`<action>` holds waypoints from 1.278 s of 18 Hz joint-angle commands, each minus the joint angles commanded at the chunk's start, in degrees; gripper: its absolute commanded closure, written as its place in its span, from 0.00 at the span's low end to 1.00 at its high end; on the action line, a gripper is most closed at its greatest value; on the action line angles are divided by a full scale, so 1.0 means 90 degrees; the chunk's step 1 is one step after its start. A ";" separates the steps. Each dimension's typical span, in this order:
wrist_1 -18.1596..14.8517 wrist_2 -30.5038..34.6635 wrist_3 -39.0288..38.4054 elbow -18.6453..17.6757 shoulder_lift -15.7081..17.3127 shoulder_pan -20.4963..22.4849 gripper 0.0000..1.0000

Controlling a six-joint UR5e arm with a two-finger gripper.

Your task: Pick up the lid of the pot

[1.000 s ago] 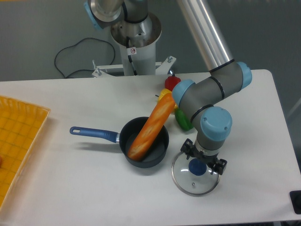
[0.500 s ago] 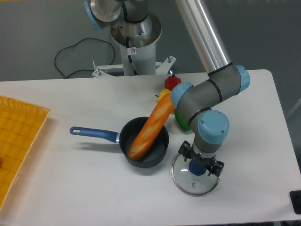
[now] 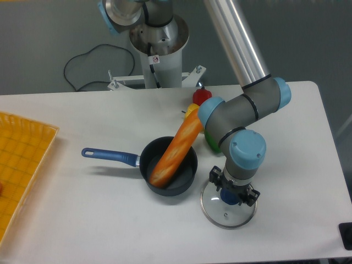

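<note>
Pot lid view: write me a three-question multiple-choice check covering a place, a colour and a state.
1. Where is the bread?
A) Under the pan
B) Partly in the pan, reaching past its rim
C) Beneath the tool

2. What colour is the pan's handle?
A) Blue
B) Red
C) Green

3. How are the tool's fingers?
A) Pressed together
B) Out of view
C) Spread apart

1 B: its upper end crosses the rim.
2 A: the handle looks blue throughout.
3 C: the lid's knob shows between them.
</note>
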 joint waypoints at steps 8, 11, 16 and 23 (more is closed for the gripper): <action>-0.0010 0.0000 0.0020 0.0000 0.0058 0.0020 0.45; -0.0010 0.0000 0.0029 0.0010 0.0088 0.0029 0.48; -0.0078 -0.0049 0.0039 -0.0029 0.0390 0.0068 0.48; -0.0517 -0.0088 0.0039 -0.0049 0.0966 0.0127 0.48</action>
